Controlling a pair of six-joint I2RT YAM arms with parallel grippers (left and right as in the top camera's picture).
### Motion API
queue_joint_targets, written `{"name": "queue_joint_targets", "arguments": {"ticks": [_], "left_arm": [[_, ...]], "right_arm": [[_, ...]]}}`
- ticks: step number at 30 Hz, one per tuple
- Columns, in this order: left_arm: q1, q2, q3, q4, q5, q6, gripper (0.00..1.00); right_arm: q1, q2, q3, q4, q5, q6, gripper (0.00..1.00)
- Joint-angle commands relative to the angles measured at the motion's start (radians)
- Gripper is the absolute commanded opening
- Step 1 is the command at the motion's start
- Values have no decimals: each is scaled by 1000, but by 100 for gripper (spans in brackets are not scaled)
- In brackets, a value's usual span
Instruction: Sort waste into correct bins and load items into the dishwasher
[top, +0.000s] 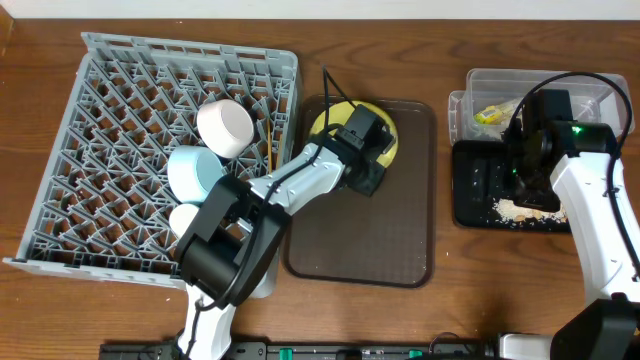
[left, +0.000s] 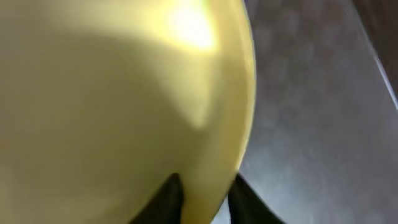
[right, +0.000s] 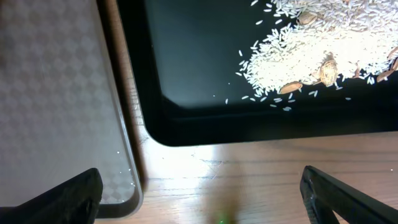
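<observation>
The yellow plate (top: 328, 122) lies at the back of the brown serving tray (top: 400, 220). My left gripper (top: 366, 166) is shut on the plate's (left: 124, 93) rim, one finger (left: 166, 200) over its inside and the other outside the edge. The grey dishwasher rack (top: 120, 110) holds a white bowl (top: 225, 127) and a light blue bowl (top: 195, 172). My right gripper (right: 202, 199) is open and empty, low over the table by the black tray (right: 186, 62), which holds beige food scraps (right: 311, 56). A green-and-yellow wrapper (top: 489, 114) lies in the clear tub (top: 600, 85).
The brown serving tray's corner (right: 56, 93) sits just left of the right gripper, with a strip of bare wood between it and the black tray. A small white object (top: 185, 218) rests in the rack's front part. The left arm reaches across the rack's right edge.
</observation>
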Motion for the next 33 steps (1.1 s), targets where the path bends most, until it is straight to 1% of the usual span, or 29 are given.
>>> {"name": "queue_joint_targets", "arguments": {"ticks": [1,4,9,14,17,18,26,29,33], "left_arm": [[-33,26,-16,-64,9,-6,19],[-71,26,-16,-78,8,-6,6],[-124,24,-6,-80,8,-6,6],[-132,-24,11,-111,8,-17,6],[-123,-102,14,-122,8,-17,6],[-116,-164,14,-122,8,-17,6],[-62,-420,14,-122,8,-35,6],[15,-542,14,-122,8,-91,6],[90,-610,14,-123,9,-112,6]], "right_arm": [[-1,-19,10,2,-5,10,99],[-1,-19,10,1,-5,10,99],[-1,-19,10,-2,-4,10,99],[-1,-19,10,-2,-4,10,99],[-1,-19,10,-2,-4,10,99],[-1,-19,10,-2,-4,10,99],[-1,-19,10,-2,-4,10,99],[-1,-19,10,-3,-4,10,99],[-1,-19,10,-2,-4,10,99]]}}
